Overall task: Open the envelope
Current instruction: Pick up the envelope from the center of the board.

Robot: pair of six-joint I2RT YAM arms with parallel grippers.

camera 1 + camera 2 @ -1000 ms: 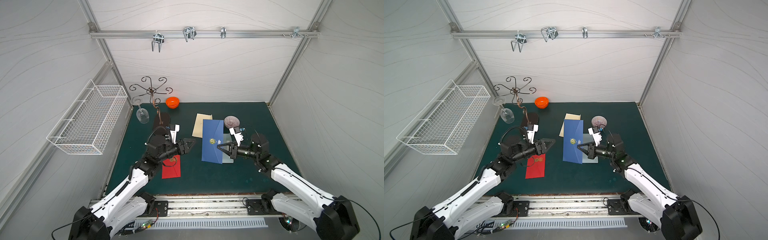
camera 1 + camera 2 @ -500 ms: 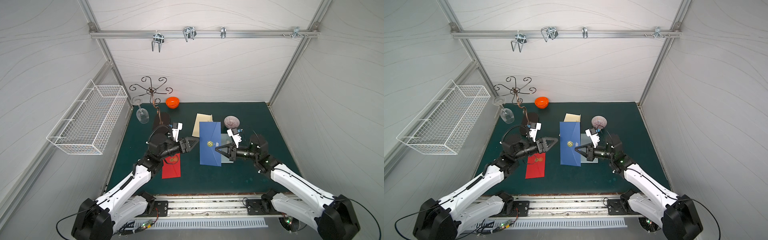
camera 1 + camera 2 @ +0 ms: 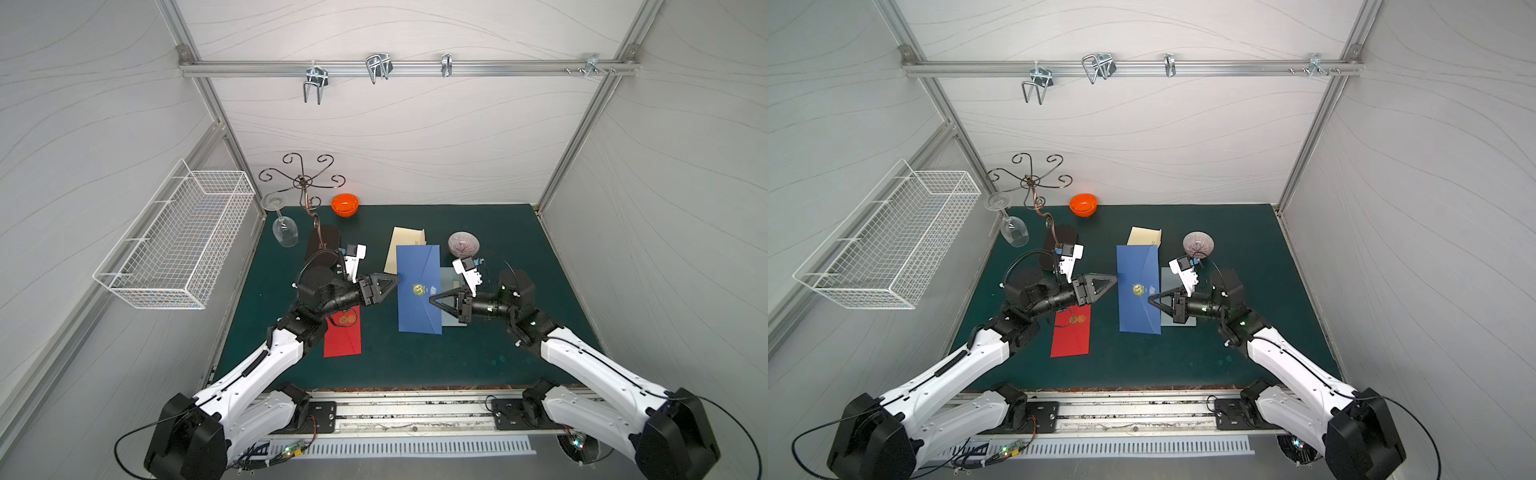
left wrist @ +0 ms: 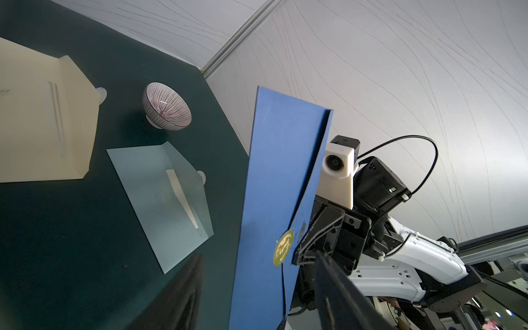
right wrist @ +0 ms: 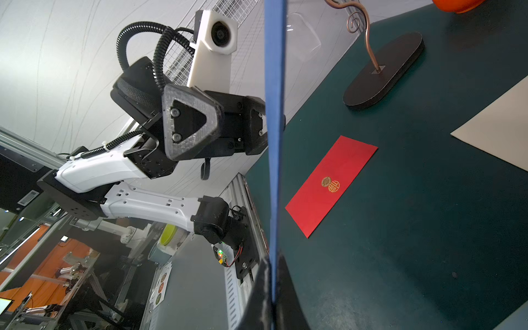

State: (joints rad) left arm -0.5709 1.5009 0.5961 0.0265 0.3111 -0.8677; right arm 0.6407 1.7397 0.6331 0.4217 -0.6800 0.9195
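The blue envelope (image 3: 417,309) (image 3: 1138,266) with a gold round seal (image 3: 418,289) (image 4: 283,248) is held up off the green mat, flap side toward the top views. My right gripper (image 3: 432,298) (image 5: 273,260) is shut on its right edge near the seal, and the right wrist view shows the paper (image 5: 274,114) edge-on between the pinched fingers. My left gripper (image 3: 397,279) (image 3: 1115,277) is open at the envelope's left edge. In the left wrist view its two fingers (image 4: 183,291) stand wide apart on either side of the blue sheet (image 4: 271,171).
A red envelope (image 3: 343,332) lies under the left arm. A cream envelope (image 3: 405,245) and a pale grey-blue one (image 3: 451,282) lie behind and beside the blue one. A striped bowl (image 3: 463,244), orange bowl (image 3: 345,204), wine glass (image 3: 284,232) and hook stand (image 3: 318,249) stand at the back.
My left gripper has moved right, up to the blue envelope's left edge. The right gripper has carried the envelope slightly left, keeping its grip.
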